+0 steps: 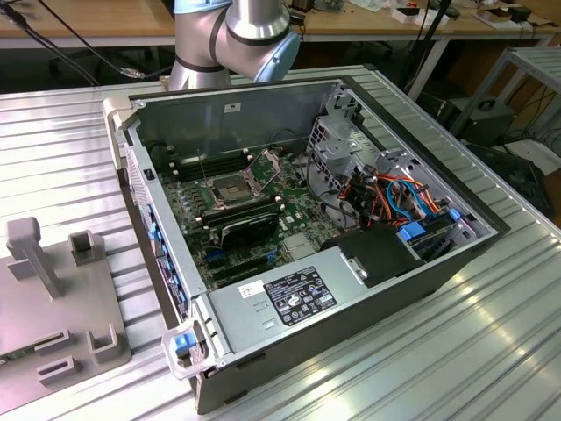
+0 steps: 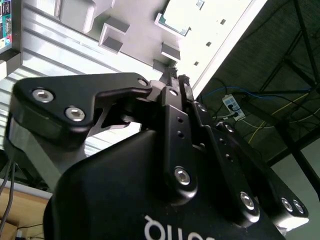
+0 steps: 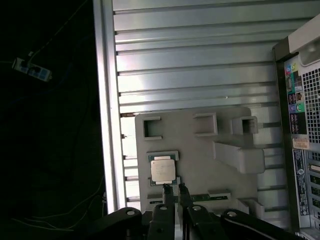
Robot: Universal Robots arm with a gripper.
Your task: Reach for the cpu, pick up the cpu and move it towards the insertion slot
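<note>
On the grey plate [image 3: 195, 160]: the cpu [image 3: 163, 171] lies flat in a square recess, near the worktop's edge.
Claw [image 3: 175, 189]: fingers pressed almost together, pinching nothing; tips well above the cpu, not touching it.
Insertion slot [image 1: 226, 190]: inside the open computer case [image 1: 228, 114], retention plate raised, well apart from the grey plate.
Worktop [image 3: 200, 75]: ribbed metal, carrying plate and case.

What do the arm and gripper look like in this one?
The arm has rounded silver-grey joints with light blue trim. The gripper is matte black, built from jointed links with silver screw heads, and has white lettering on its body.
</note>
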